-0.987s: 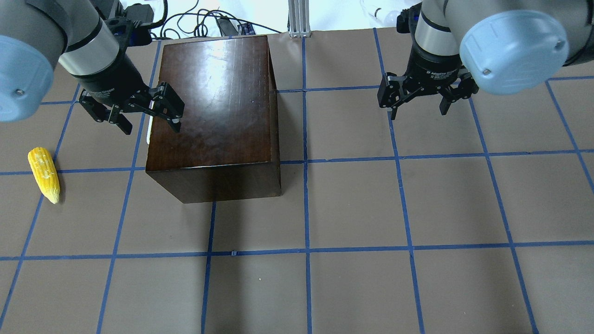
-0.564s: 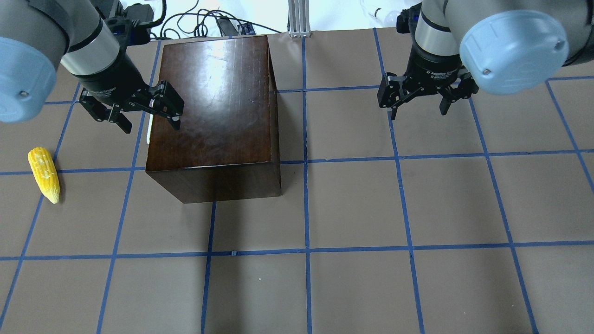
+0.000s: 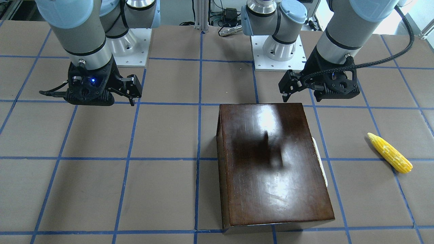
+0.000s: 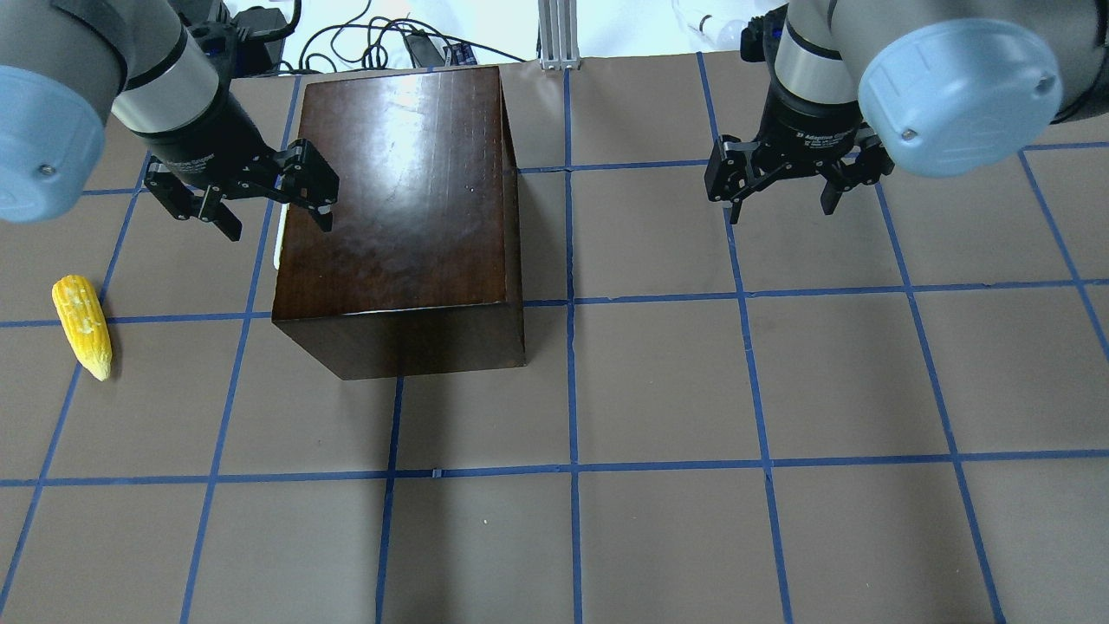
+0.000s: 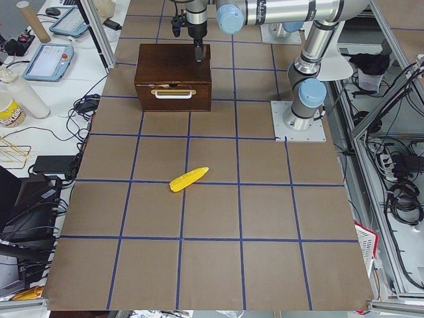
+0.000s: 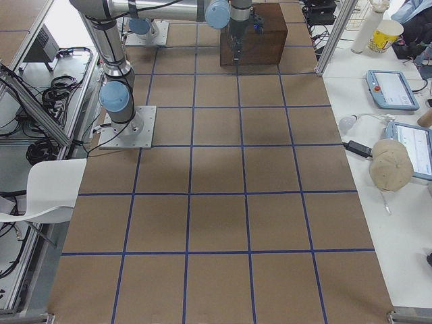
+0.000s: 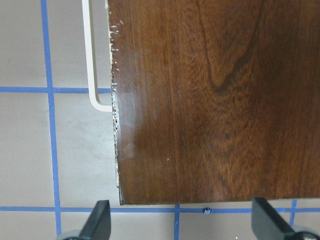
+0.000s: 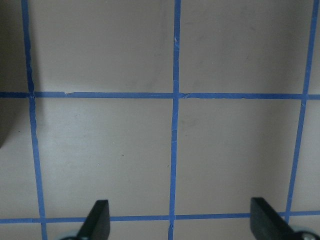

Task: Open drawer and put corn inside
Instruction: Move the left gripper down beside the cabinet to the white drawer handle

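Hanging with its jaws apart, the left gripper (image 4: pixel 279 224) straddles the top left edge of the dark wooden box (image 4: pixel 398 191): one finger is over the lid, the other over bare table (image 4: pixel 658 381). Just below, the white handle (image 7: pixel 91 60) stands off the chipped front of the drawer (image 5: pixel 173 104), which is fully shut. The right gripper (image 4: pixel 780 208), jaws also apart, hovers over the table well away from the box. The corn (image 4: pixel 82 325) lies on the table out beyond the drawer's front, apart from everything.

The main risk is probably in the descent. From this spot the inner finger would strike the lid rather than slip behind the handle, so the jaws need to shift outward first. The handle is thin and sits close to the panel, leaving little gap for a finger. Nothing braces the box, so a pull could drag it across the table instead of sliding the drawer out.

Open table lies on the handle side, but the corn sits roughly in that direction, and a full pull might crowd it.
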### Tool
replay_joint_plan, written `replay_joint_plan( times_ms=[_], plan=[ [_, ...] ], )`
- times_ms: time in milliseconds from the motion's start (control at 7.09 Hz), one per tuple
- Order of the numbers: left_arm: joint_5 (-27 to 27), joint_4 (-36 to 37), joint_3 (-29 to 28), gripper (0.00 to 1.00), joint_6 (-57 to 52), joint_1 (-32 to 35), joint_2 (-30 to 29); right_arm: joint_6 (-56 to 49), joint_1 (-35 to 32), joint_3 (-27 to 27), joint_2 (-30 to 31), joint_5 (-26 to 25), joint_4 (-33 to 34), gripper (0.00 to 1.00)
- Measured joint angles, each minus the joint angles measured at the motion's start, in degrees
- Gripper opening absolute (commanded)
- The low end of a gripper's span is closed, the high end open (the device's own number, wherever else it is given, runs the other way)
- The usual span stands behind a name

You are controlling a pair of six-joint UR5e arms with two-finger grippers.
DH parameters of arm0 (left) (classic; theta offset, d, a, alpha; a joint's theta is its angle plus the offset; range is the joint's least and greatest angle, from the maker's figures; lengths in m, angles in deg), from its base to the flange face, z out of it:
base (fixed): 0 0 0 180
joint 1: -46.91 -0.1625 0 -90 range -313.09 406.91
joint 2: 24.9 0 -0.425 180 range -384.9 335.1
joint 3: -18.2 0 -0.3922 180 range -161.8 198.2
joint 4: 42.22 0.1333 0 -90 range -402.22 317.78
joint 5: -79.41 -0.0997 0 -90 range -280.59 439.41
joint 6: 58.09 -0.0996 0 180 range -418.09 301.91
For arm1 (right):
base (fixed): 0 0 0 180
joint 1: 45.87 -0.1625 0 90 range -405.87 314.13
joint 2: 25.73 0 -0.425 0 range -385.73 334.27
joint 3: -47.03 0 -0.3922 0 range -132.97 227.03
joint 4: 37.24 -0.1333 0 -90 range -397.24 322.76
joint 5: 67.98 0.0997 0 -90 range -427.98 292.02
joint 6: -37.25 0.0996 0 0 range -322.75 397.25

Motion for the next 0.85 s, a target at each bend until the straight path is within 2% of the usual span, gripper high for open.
replay_joint_plan(
  times_ms=[282,846],
  plan=[
    [0.4,0.0,-1.4,1.0,-2.4,-4.0,-0.6,0.0,0.0,0.0,0.0,0.0,0.0,1.0],
    [2.6,0.0,-2.9,1.0,-14.9,-14.9,-4.2,0.0,0.0,0.0,0.0,0.0,0.0,1.0]
  ],
)
